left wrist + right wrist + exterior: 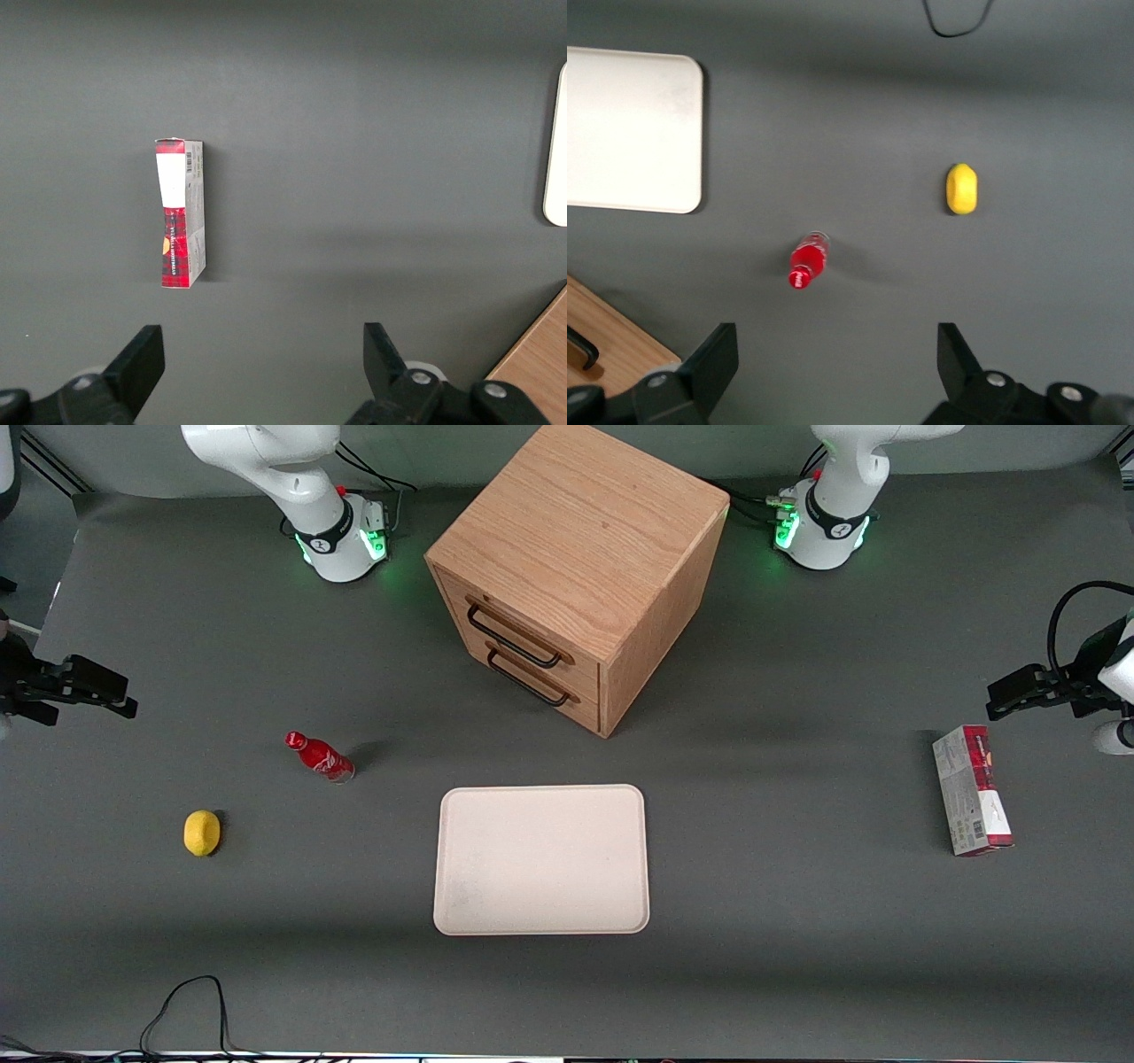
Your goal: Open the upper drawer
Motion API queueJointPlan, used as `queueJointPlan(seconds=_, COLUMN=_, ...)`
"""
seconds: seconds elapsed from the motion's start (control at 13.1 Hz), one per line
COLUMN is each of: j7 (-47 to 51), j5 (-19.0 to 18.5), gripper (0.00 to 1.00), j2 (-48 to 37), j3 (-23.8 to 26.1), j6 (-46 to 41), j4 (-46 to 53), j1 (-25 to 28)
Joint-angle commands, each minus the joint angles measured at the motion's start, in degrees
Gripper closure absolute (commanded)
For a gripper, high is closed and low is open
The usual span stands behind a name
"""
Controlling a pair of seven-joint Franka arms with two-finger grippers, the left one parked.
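The oak cabinet [580, 558] stood on the grey desk [797, 921] between the two arm bases, turned so that its drawer fronts faced about 7 o'clock in the front view. The upper drawer [518, 631] was shut, flush with the cabinet face, its long black bar handle [512, 640] just above the lower drawer [540, 677] and that drawer's own handle. The hand [120, 695] hung at the working arm's end of the desk, at about 9 o'clock from the cabinet and well apart from it, fingers [713, 359] spread wide with nothing between them. Below it, in the wrist view, a small red bottle [807, 260] stood upright with a lemon [961, 188] near it at roughly 2 o'clock. In the front view the bottle [319, 755] stood farther from the camera than the lemon [202, 833]. A cream tray [541, 859] lay nearer the camera than the cabinet, at its 6 o'clock. A red and white carton [971, 789] lay toward the parked arm's end.
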Motion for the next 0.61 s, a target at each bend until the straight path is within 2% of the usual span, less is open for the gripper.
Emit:
queueJointPlan(seconds=0.0, j7=1.17, j5=-0.15, gripper=0.0, j2=0.55, j3=-0.03, j6=0.16, j4=-0.05, j1=5.78)
queueJointPlan(seconds=0.23, j7=0.64, j5=0.46, gripper=0.0, j2=2.05, j3=-0.03, j6=0.24, j4=-0.05, j1=13.34)
queueJointPlan(seconds=0.38, j7=0.37, j5=4.22, gripper=0.0, j2=3.1, j3=-0.03, j6=0.25, j4=-0.14, j1=18.08)
queueJointPlan(seconds=0.54, j7=0.37, j5=4.42, gripper=0.0, j2=4.24, j3=-0.12, j6=0.25, j4=-0.32, j1=24.4)
